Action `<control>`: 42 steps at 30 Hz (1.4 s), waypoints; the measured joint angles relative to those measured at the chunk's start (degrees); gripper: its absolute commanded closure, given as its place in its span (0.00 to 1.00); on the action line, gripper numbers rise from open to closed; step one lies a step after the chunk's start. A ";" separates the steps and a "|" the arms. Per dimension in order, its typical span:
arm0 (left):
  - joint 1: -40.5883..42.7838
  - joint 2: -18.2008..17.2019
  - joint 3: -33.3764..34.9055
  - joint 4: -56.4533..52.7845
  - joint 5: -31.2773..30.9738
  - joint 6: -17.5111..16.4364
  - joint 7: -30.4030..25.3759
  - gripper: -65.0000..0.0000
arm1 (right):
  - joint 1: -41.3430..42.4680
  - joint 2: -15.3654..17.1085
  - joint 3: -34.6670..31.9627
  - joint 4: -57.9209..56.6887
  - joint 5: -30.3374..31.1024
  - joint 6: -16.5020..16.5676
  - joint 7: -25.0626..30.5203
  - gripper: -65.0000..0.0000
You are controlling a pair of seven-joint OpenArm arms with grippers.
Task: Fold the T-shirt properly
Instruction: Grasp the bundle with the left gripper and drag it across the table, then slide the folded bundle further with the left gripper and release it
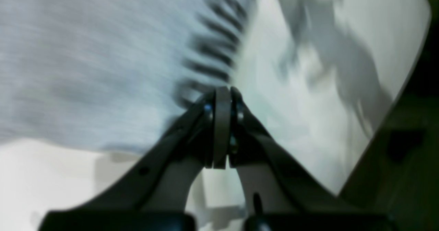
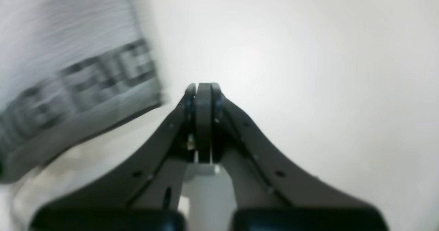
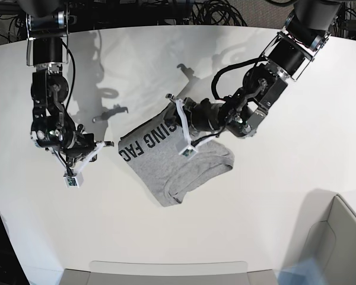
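Your left claw is closed and empty, above the shirt; your right claw is closed, empty, beside it.

black arms, white brackets

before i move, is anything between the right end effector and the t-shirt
Nothing visible stands between the right end effector and the near edge of the grey T-shirt. Farther across, the left end effector is over the lettered part, so it could get in the way there.
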 measured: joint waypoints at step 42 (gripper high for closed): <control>3.50 8.31 -19.69 -5.73 0.26 0.15 -19.91 1.00 | -30.99 -2.71 18.34 28.50 -4.39 15.87 -0.13 1.00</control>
